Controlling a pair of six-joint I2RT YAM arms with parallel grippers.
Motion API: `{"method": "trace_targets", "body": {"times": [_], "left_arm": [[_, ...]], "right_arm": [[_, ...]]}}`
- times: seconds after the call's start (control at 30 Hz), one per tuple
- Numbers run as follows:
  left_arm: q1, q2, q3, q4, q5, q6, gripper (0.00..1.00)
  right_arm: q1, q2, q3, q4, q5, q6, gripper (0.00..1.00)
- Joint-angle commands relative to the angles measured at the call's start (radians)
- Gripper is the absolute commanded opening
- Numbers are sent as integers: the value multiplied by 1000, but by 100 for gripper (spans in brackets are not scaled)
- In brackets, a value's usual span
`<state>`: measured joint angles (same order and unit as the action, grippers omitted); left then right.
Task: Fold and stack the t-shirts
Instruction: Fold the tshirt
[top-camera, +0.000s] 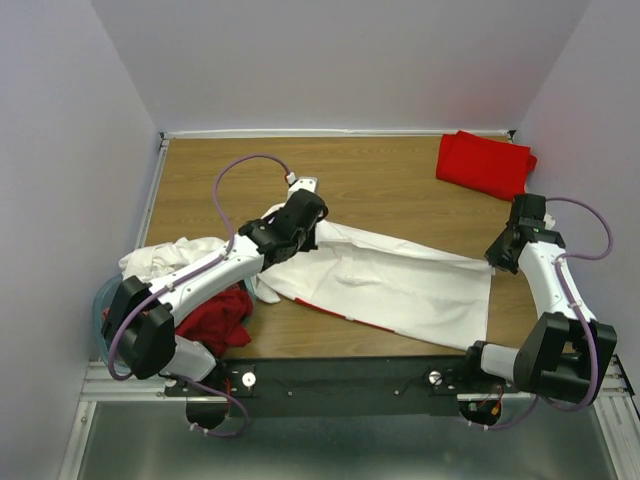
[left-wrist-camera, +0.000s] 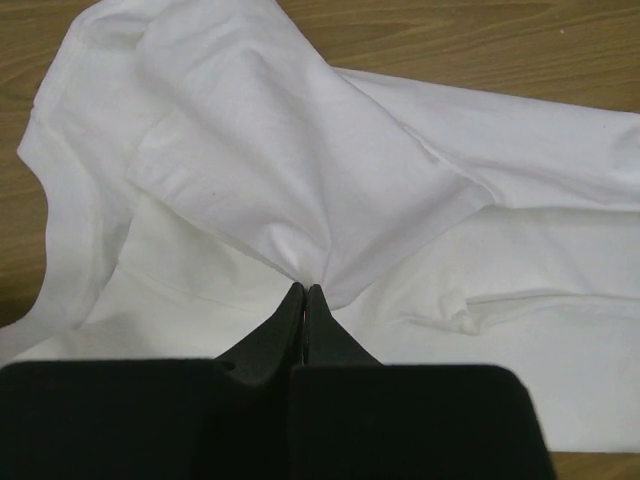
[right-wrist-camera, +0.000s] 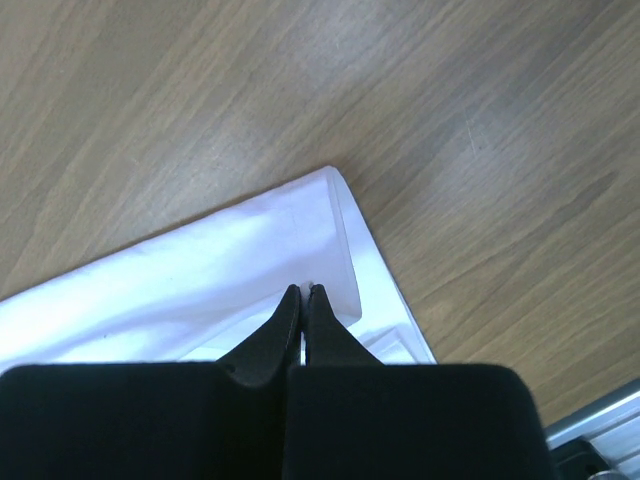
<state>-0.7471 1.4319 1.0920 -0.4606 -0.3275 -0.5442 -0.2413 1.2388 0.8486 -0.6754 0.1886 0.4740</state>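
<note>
- My left gripper (left-wrist-camera: 305, 292) is closed to a narrow pinch with a tuck of the white t-shirt (left-wrist-camera: 290, 160) caught between the tips. The cloth fans out ahead of them in tight creases.
- My right gripper (right-wrist-camera: 303, 292) is likewise drawn together. It is nipping the hem just behind a corner of the same shirt, and that corner lies flat directly ahead of its tips.
- Beyond that corner, ahead and to either side of the right fingers, is only bare table (right-wrist-camera: 450, 120).
- Between my two grippers the shirt runs across the wood, mostly spread but rumpled near the left pinch.
- I judge this to be the folding step on this shirt, with both ends held and no clean fold laid yet.
- The next move calls for opening both pinches and letting go of the shirt. The cloth has to stay taut between them until then so it lands flat.
- Further from my right gripper, toward the far corner, lies a folded red t-shirt (top-camera: 483, 163), probably the place to stack.
- Behind my left gripper, beside that arm's base, sits a heap of white t-shirts (top-camera: 165, 262) and a crumpled red t-shirt (top-camera: 215, 318).
- A red streak (top-camera: 335, 311) shows under the shirt's near edge, perhaps a print.
- I can read no brand, label or lettering anywhere.
</note>
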Motion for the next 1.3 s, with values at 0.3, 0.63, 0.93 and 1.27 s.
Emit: {"method": "trace_targets", "body": {"times": [0.3,0.63,0.93,1.27], "left_arm": [[-64,-122,-104,-79,-33,-86,0],[-74,-182,-165,-119,-28,-123,0],[-74,-284,-170,-162,-15,-151,88],[-64,-133,-97,33,70,-80,95]], "right_arm": [[4,-62,30,-173,3,63,0],[7,-119,75,-294,0,75,17],[7,-196,136,-306,9,40,84],[8,-88,61,-145,-155,29,82]]}}
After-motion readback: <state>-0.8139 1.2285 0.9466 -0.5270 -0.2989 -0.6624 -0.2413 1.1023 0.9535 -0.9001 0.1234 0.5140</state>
